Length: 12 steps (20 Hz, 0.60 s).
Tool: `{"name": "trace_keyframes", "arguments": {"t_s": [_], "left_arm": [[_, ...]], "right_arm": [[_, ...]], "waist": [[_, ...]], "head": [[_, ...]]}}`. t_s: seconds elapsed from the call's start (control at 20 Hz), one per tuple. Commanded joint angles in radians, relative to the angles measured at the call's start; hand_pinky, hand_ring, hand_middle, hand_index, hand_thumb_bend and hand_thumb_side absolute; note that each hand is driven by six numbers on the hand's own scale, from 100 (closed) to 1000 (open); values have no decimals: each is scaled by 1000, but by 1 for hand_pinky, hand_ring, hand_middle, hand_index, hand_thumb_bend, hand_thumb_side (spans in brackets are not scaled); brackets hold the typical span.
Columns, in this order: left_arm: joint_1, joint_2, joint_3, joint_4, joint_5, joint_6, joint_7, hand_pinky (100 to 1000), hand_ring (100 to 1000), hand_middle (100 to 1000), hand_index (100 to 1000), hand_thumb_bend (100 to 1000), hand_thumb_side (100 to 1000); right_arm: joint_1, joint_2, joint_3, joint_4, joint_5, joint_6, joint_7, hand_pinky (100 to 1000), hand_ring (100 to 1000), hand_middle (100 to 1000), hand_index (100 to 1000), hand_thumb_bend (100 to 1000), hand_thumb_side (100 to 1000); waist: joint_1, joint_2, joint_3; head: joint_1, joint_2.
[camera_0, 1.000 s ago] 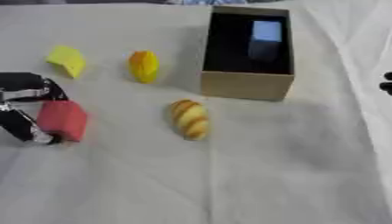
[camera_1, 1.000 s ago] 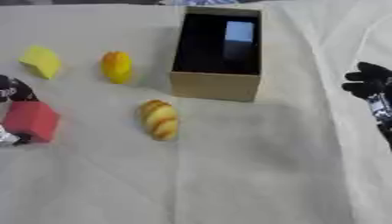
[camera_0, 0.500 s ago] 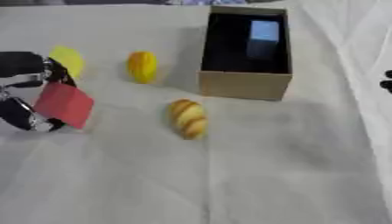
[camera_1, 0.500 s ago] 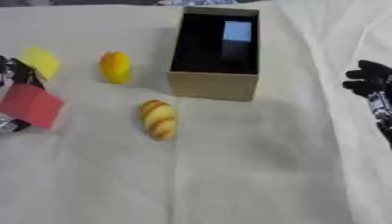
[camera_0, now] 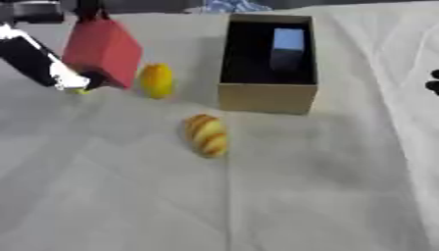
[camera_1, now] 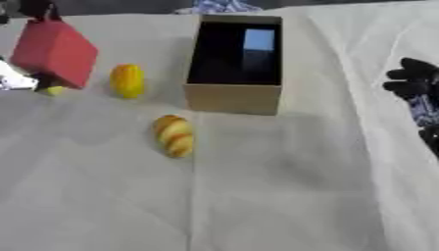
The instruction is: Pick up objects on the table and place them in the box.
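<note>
My left hand [camera_0: 36, 62] is shut on a red block [camera_0: 103, 51] and holds it in the air at the far left, tilted. An open brown box [camera_0: 261, 98] with a dark inside stands at the back centre and holds a blue-grey thing [camera_0: 287, 41]. Just left of the box lies a yellow-orange oval thing [camera_0: 156, 80]. A striped bread-like piece [camera_0: 206, 135] lies in front of it. A sliver of a yellow thing [camera_0: 82, 90] peeks out below the red block. My right hand [camera_1: 414, 87] hovers at the right edge, fingers relaxed and empty.
A pale cloth [camera_0: 257, 206] covers the table, with a fold line running toward the front edge. Something blue and white [camera_1: 219, 6] lies beyond the box at the far edge.
My left hand has lifted the red block off the cloth and carried it up and to the right, so it now covers most of the yellow thing. The right hand has stayed put.
</note>
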Motion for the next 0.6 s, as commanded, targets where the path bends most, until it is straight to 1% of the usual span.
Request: {"name": "trace_keyframes", "arguments": {"t_s": [0.05, 0.15, 0.3, 0.45, 0.6], "left_arm": [[-94, -104, -9, 137, -1, -14, -23, 767, 661, 609, 759, 246, 467], [-143, -172, -7, 216, -16, -27, -20, 766, 657, 606, 759, 238, 480], [-189, -249, -1, 296, -43, -50, -11, 765, 660, 605, 759, 241, 496], [-219, -309, 9, 361, -78, -61, -1, 768, 662, 607, 762, 245, 507], [-241, -348, 16, 421, -114, -71, 3, 771, 669, 613, 764, 264, 509]], "right_arm": [[-13, -36, 0, -21, 0, -8, 6, 886, 790, 766, 889, 100, 701], [-17, -37, 2, -21, -2, -9, 9, 886, 790, 765, 889, 100, 700], [-20, -37, 4, -21, -4, -7, 11, 885, 790, 765, 889, 100, 702], [-24, -36, 6, -21, -6, -5, 14, 885, 789, 764, 888, 100, 705], [-26, -36, 8, -21, -7, -2, 16, 884, 789, 764, 888, 100, 707]], "waist": [[1, -26, -4], [4, -27, -10], [8, -27, -18], [11, -25, -22], [14, -22, -26]], "head": [[-1, 7], [2, 5], [5, 3], [11, 2], [16, 0]]}}
